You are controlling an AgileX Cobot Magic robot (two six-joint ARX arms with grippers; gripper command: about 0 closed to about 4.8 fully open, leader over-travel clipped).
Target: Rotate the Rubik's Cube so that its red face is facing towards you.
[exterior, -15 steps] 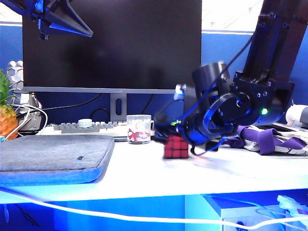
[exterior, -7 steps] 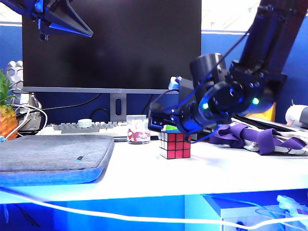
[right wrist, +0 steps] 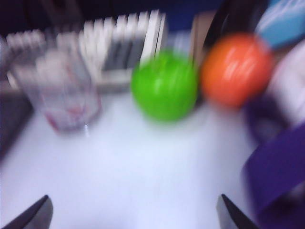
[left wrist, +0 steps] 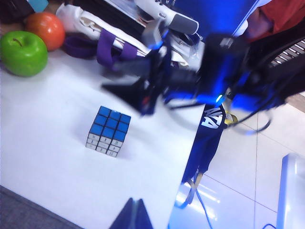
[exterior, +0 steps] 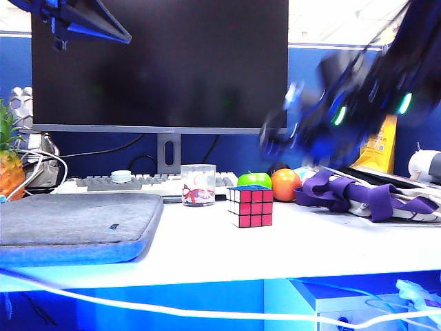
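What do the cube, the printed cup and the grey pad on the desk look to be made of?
Small black-gridded Rubik's Cube: likely hard plastic, glossy stickers. Clear printed cup: glass or clear plastic, see-through wall; cannot tell which. Flat grey pad: looks like soft matte fabric, rounded stitched edge.

1. A dark monitor [exterior: 160, 65] stands at the back of the white table [exterior: 310, 241]
2. A keyboard [exterior: 131, 183] lies beneath it, a clear printed cup [exterior: 198, 185] just in front
3. A grey padded sleeve [exterior: 76, 224] lies at the left, a pineapple [exterior: 9, 165] behind it
4. A green apple [exterior: 253, 180] and an orange fruit [exterior: 285, 185] sit side by side
5. Purple straps [exterior: 358, 196] lie at the right
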